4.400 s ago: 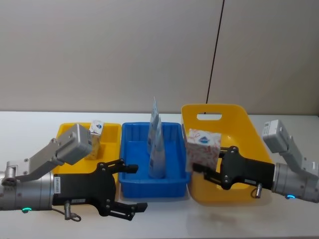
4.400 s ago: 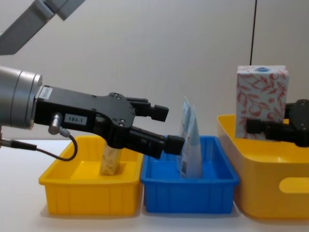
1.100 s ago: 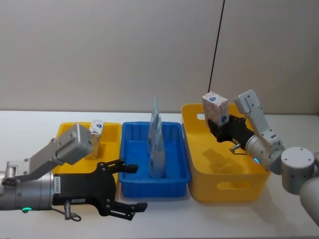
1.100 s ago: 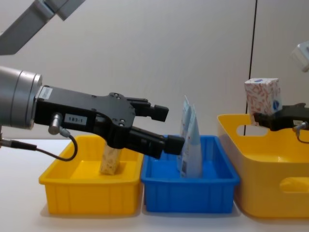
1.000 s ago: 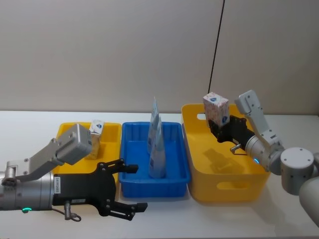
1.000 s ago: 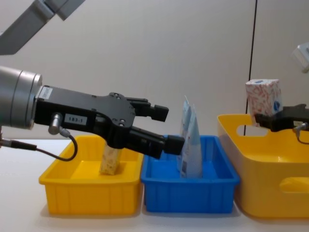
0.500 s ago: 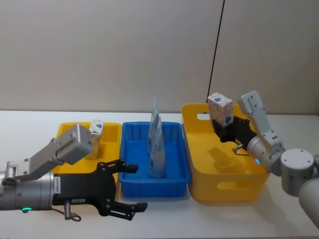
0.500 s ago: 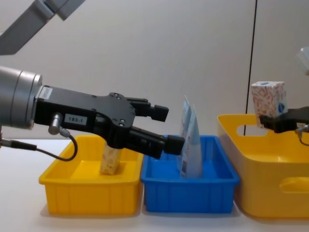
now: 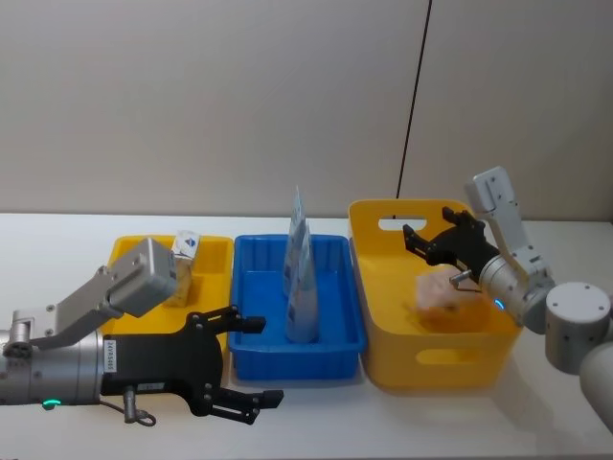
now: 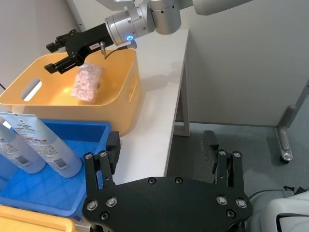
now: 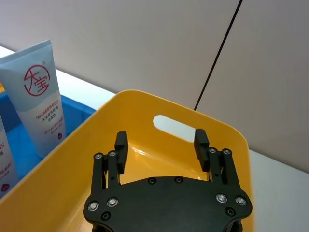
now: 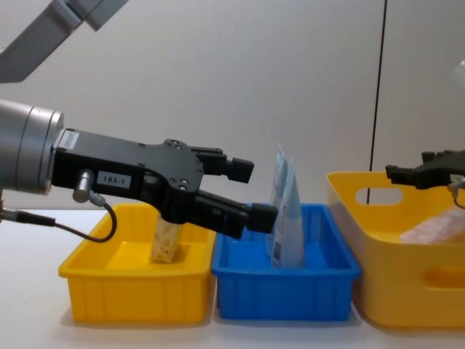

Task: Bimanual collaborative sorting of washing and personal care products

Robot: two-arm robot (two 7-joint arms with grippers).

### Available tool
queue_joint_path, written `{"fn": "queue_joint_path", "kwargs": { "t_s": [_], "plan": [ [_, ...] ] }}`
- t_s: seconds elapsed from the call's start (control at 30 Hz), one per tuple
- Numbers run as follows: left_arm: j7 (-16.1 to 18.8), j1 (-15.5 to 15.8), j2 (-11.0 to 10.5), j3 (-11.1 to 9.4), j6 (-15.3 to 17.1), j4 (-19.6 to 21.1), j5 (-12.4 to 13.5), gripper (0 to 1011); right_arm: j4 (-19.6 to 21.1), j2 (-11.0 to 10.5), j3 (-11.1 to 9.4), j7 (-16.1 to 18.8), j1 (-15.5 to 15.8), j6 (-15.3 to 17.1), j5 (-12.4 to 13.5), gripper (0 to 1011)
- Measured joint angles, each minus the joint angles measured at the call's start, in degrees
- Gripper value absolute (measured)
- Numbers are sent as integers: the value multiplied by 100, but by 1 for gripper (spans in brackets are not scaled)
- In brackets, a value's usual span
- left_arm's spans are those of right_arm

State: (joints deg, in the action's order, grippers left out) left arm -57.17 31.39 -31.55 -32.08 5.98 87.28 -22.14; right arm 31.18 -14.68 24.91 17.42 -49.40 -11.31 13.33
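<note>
A white pack with red-orange leaf print (image 9: 442, 292) shows blurred inside the large yellow bin (image 9: 450, 360), just below my right gripper (image 9: 431, 240). That gripper hangs open over the bin's back part with nothing between its fingers (image 11: 120, 141). The chest view shows the same pack (image 12: 436, 230) low in the bin, beneath the right gripper (image 12: 408, 174). Two pale blue-and-white pouches (image 9: 300, 278) stand upright in the blue bin (image 9: 297, 369). A beige pack (image 9: 182, 259) stands in the small yellow bin (image 9: 216, 251). My left gripper (image 9: 251, 360) is open, low in front of the blue bin.
The three bins stand side by side on a white table (image 9: 57, 240), with a wall close behind. The table's edge (image 10: 169, 145) drops off in front of the large yellow bin. A dark seam (image 9: 414, 96) runs down the wall behind that bin.
My right gripper carried the leaf-print pack toward the back of the large yellow bin, then opened; the pack dropped into the bin. The left arm has not moved.
</note>
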Motion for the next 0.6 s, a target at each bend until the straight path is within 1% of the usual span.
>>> {"fn": "queue_joint_path", "kwargs": {
  "t_s": [0.03, 0.07, 0.13, 0.27, 0.37, 0.43, 0.47, 0.6],
  "plan": [
    [0, 0, 0, 0, 0, 0, 0, 1001, 31, -5, -15, 10, 4, -1, 5, 833],
    [0, 0, 0, 0, 0, 0, 0, 1001, 31, -5, -15, 10, 4, -1, 5, 833],
    [0, 0, 0, 0, 0, 0, 0, 1001, 78, -12, -37, 22, 13, -3, 21, 906],
    [0, 0, 0, 0, 0, 0, 0, 1001, 244, -33, -87, 74, 65, 4, 50, 1003],
    [0, 0, 0, 0, 0, 0, 0, 1001, 386, -53, -112, 116, 122, 27, 78, 1004],
    [0, 0, 0, 0, 0, 0, 0, 1001, 550, -80, -134, 161, 187, 64, 101, 1004],
    [0, 0, 0, 0, 0, 0, 0, 1001, 712, -105, -151, 196, 255, 92, 124, 1003],
    [0, 0, 0, 0, 0, 0, 0, 1001, 1080, -169, -184, 280, 421, 176, 178, 1004]
  ]
}}
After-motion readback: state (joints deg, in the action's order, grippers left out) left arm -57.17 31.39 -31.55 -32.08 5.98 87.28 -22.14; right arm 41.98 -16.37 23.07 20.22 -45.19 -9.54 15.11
